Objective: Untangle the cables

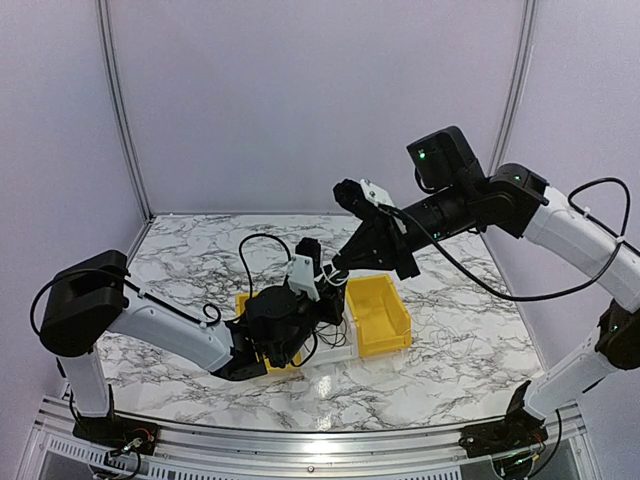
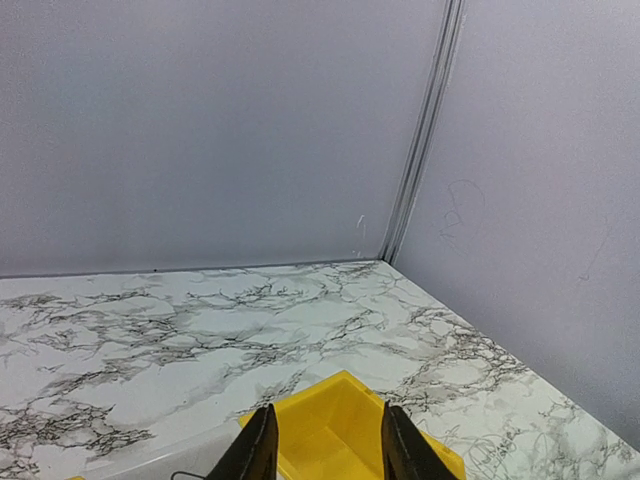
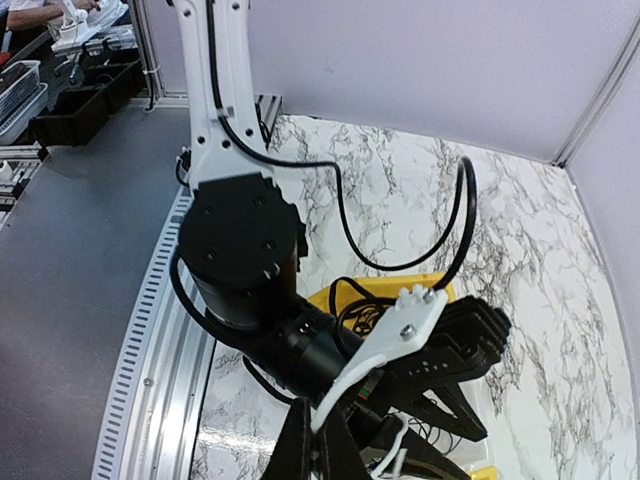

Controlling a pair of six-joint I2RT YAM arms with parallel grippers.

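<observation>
We found the thin black and whitish cables [image 1: 329, 335] bunched at the middle of the white grey-veined marble table [image 1: 190, 262], among three small bins. They lay low against the left arm's wrist, where single strands were hard to separate from the overhead view. The open yellow plastic bin [image 1: 377, 300] stood clear to the right of the bunch. A pale, whitish bin [image 1: 336, 353] sat just beside it. A second yellow bin [image 1: 243, 303] was largely hidden behind the black-and-white left arm [image 1: 170, 328]. The left gripper [image 2: 326, 412] was seen only by its two dark fingertips, their lower parts cut off by the bottom edge of its own camera view. They stood partly apart, nothing was visible between them, and the yellow bin showed through the gap. The right gripper [image 3: 312, 440] hung above the bins beside the left wrist, and its fingers were pressed together. Its tips were visible near the lower edge of the right wrist view. A pale strand [image 3: 393, 455] ran close by them, but we could not tell whether it was pinched. The thick black wiring loop [image 1: 243, 255] arched over the left arm and belonged to the robot, not to the bunch.
</observation>
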